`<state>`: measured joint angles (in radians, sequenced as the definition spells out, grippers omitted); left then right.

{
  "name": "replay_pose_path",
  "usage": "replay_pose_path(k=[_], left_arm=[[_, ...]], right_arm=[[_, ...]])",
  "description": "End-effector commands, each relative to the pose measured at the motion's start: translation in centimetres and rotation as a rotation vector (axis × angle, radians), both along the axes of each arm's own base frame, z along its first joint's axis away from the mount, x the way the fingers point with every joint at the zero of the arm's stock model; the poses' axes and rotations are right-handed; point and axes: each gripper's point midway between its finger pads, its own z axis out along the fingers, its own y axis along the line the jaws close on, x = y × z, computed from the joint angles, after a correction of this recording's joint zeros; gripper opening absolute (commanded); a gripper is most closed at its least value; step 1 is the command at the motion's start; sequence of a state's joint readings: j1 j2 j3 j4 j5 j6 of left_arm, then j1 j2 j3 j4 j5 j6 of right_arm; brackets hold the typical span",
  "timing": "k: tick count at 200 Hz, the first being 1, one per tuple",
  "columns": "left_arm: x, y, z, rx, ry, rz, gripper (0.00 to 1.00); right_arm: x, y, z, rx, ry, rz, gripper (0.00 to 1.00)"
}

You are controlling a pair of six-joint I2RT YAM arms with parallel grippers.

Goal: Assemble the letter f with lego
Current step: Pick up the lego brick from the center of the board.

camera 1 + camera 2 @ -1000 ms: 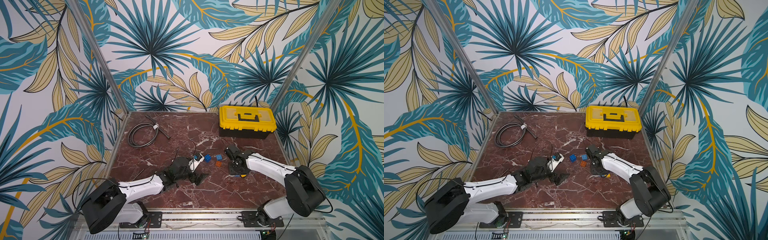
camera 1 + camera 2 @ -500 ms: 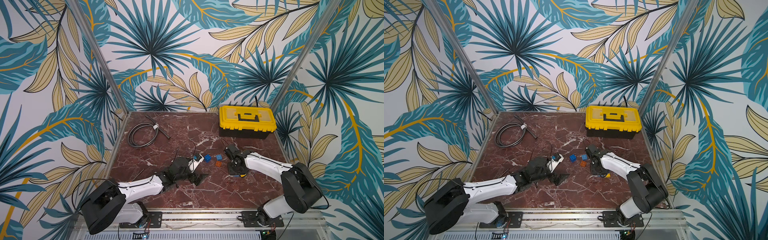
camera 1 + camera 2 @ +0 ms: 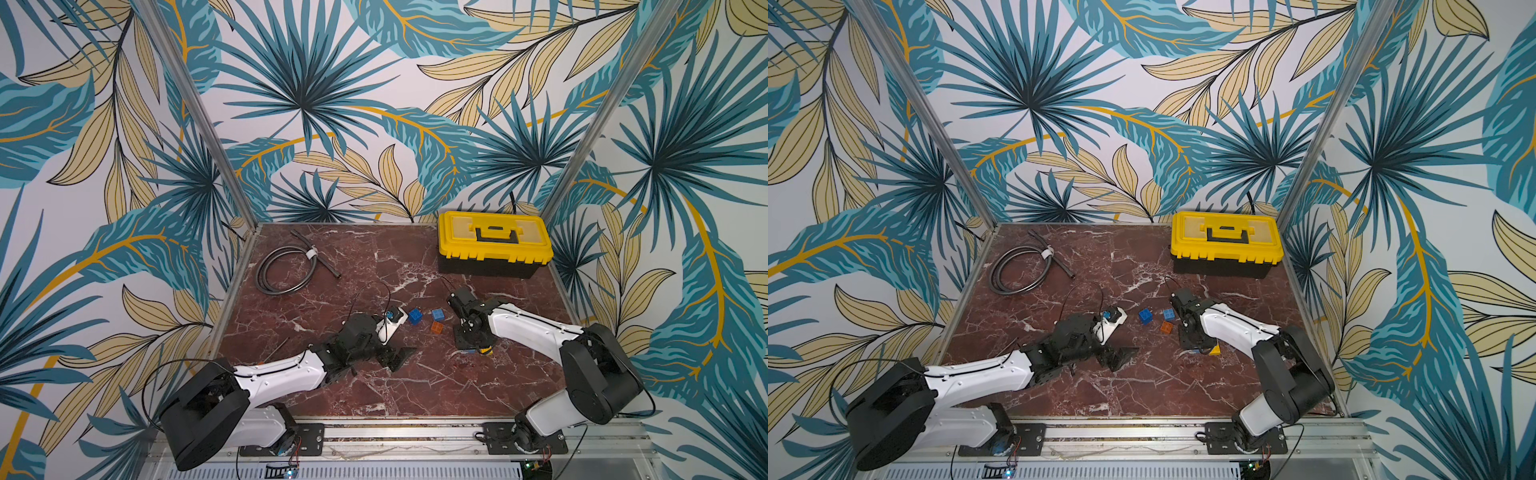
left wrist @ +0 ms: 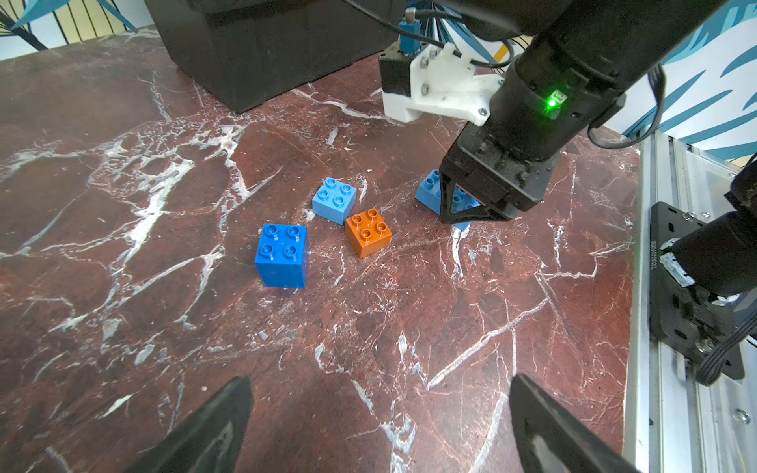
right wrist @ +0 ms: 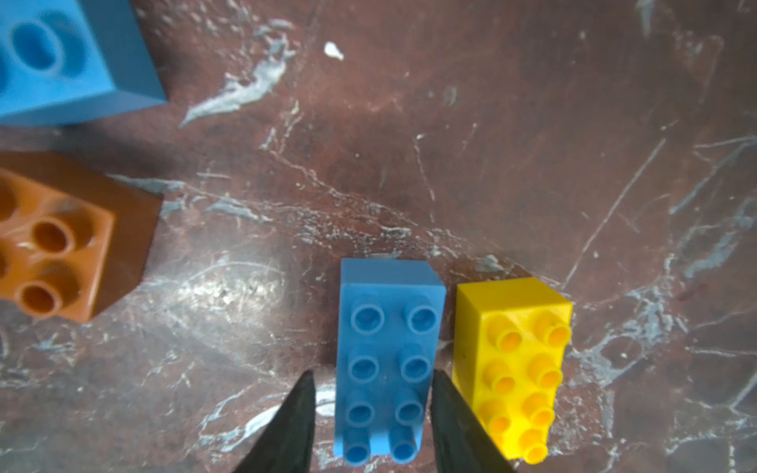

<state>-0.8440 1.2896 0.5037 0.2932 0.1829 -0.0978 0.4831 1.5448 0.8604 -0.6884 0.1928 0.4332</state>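
Right gripper (image 5: 372, 373): jaws apart, astride the long blue studded plastic brick (image 5: 389, 327); closing may shove the long yellow plastic brick (image 5: 512, 360) just outside one jaw. Left gripper (image 4: 379, 381): jaws apart, empty.

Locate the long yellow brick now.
In the right wrist view the long yellow brick lies studs up on the table, robot's right side, alongside the long blue brick between the jaws of the right gripper.

Three blue bricks (image 4: 281, 254), one orange brick (image 4: 368, 231), one yellow brick (image 5: 516, 360), one toolbox (image 3: 493, 243), one hose (image 3: 262, 272).
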Motion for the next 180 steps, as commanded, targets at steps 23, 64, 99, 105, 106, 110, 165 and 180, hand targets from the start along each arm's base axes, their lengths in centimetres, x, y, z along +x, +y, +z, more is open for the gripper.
replay_pose_path(k=[23,64,99,105,106,110,165,180], left_arm=[[-0.4,0.1,0.0,-0.005,0.002,-0.009,1.00],[-0.5,0.2,0.2,-0.010,-0.003,-0.009,0.99],[-0.6,0.2,0.3,-0.011,-0.005,-0.009,0.99],[-0.6,0.2,0.3,-0.011,-0.004,-0.011,0.99],[-0.6,0.2,0.3,-0.011,-0.004,-0.011,0.99],[-0.6,0.2,0.3,-0.011,-0.004,-0.010,0.99],[-0.6,0.2,0.3,-0.013,-0.003,-0.012,0.99],[-0.6,0.2,0.3,-0.014,-0.003,-0.011,0.99]], right_arm=[[0.7,0.2,0.0,-0.016,0.008,-0.001,0.49],[1.1,0.5,-0.5,-0.018,0.014,-0.009,0.47],[1.5,0.5,-0.5,-0.021,0.002,-0.014,0.44],[1.6,0.5,-0.4,-0.021,-0.001,-0.015,0.44],[1.6,0.5,-0.4,-0.020,-0.002,-0.015,0.43],[1.6,0.5,-0.3,-0.020,-0.003,-0.014,0.43],[2.2,0.7,0.0,-0.020,-0.018,-0.010,0.43],[2.2,0.8,-0.1,-0.021,-0.016,-0.008,0.43]])
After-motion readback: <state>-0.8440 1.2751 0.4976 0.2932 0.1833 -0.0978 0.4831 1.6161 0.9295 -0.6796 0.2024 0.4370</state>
